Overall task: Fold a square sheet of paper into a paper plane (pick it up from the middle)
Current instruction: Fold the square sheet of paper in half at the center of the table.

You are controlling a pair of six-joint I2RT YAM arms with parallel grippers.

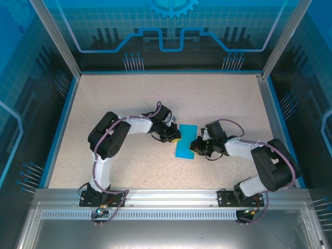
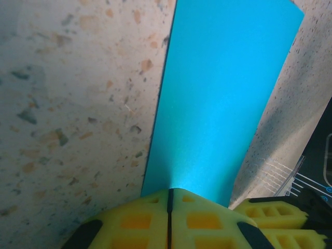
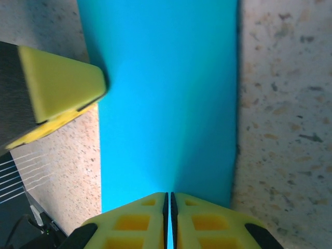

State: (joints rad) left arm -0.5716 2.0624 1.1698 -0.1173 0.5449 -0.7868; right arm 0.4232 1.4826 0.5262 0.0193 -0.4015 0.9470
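The square sheet of paper lies mid-table as a teal-blue strip, longer than wide. My left gripper meets its left long edge, and my right gripper meets its right long edge. In the left wrist view the paper runs up from my left gripper, whose yellow jaws are shut on its near edge. In the right wrist view my right gripper is slightly open at the paper, with a thin teal line between the jaws. The left gripper's yellow finger touches the paper's left long edge. The paper plane is out of view.
The speckled beige table is bounded by a blue rim and dark, blue-patterned walls. Both arms bend inward towards the middle, their bases on the metal rail at the near edge.
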